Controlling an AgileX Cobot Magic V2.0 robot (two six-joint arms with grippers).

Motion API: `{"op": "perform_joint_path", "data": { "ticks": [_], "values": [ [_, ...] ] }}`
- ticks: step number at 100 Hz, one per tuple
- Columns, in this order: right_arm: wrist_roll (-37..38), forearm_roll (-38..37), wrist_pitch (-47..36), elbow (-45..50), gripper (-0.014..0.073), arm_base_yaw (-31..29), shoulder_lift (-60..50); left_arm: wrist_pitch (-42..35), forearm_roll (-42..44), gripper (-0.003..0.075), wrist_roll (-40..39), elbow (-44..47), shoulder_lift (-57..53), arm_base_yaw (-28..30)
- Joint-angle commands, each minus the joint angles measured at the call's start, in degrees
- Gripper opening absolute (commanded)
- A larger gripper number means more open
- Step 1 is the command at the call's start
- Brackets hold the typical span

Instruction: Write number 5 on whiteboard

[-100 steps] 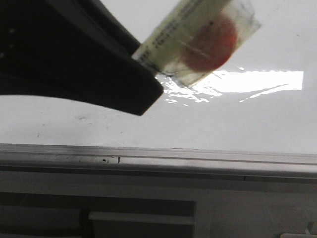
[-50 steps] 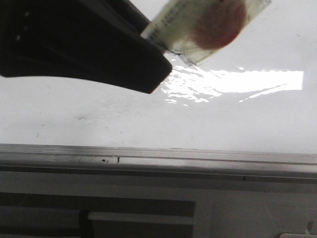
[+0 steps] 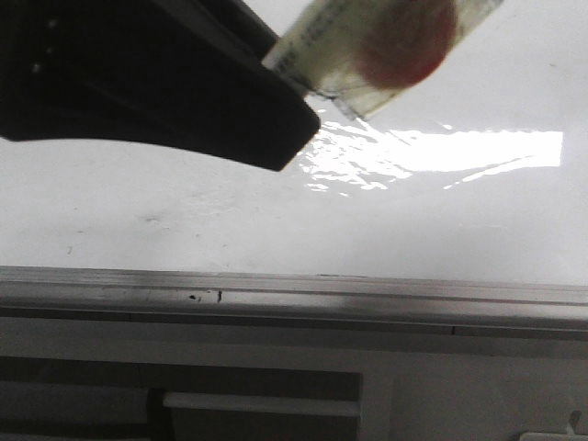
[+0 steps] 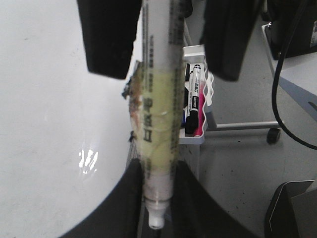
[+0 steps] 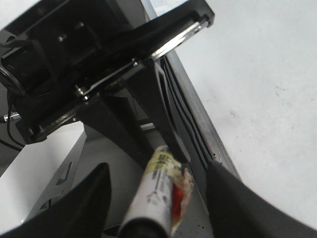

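In the front view, a taped marker (image 3: 367, 46) bearing a red blotch is seen slanting over the whiteboard (image 3: 184, 211), its lower end hidden behind a dark gripper finger (image 3: 184, 101); a bright bar of glare (image 3: 459, 152) is reflected on the glossy surface, which is bounded at the near side by the grey frame edge (image 3: 367, 296). In the left wrist view, the marker is shown clamped tight between the two dark fingers of the left gripper (image 4: 157, 173), the barrel pressed on both sides and its small end poking out just past them; the whiteboard is spread out to one side of the fingers, while a white tray of spare markers (image 4: 195, 99) is seen on the other, beyond the board. In the right wrist view, the right gripper (image 5: 158, 173) is shown spread wide, its fingers set apart on either side of the marker without touching it, with the whiteboard lying just beside one finger. The number 5 cannot be made out in any view.
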Motion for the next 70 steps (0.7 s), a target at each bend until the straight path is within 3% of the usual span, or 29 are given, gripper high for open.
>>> {"op": "perform_joint_path", "data": {
  "ticks": [1,12,36,43,51,60,70],
  "values": [
    [-1.14,3.14,-2.39,-2.26,0.0374,0.46,1.41,-1.82,-1.55,-0.0020,-0.01,-2.00,-1.21,-0.54],
    [-1.14,4.28,-2.03,-2.27,0.0302,0.46,3.25,-1.82,-1.55,-0.0020,-0.01,-2.00,-1.21,-0.54],
    [-1.14,4.42,-0.84,-2.27,-0.0073,0.46,4.63,-1.82,-2.91,-0.0019,-0.11,-2.00,-1.21,-0.54],
    [-1.14,4.52,-0.63,-2.27,-0.0060,0.46,4.63,-1.95,-4.01,0.0000,-0.12,-2.00,-1.21,-0.54],
    [-1.14,4.52,-0.63,-2.27,-0.0060,0.46,4.63,-2.87,-5.84,0.0098,-0.12,-2.00,-1.21,-0.54],
    [-1.14,3.99,-0.73,-2.27,-0.0060,0.46,4.52,-4.46,-10.71,0.0295,-0.67,-2.00,-1.67,-0.54],
    [-1.02,-1.47,-1.94,-2.27,-0.0060,0.46,4.01,-8.74,-16.11,0.0506,-0.67,-2.00,-3.66,-0.54]
  ]
}}
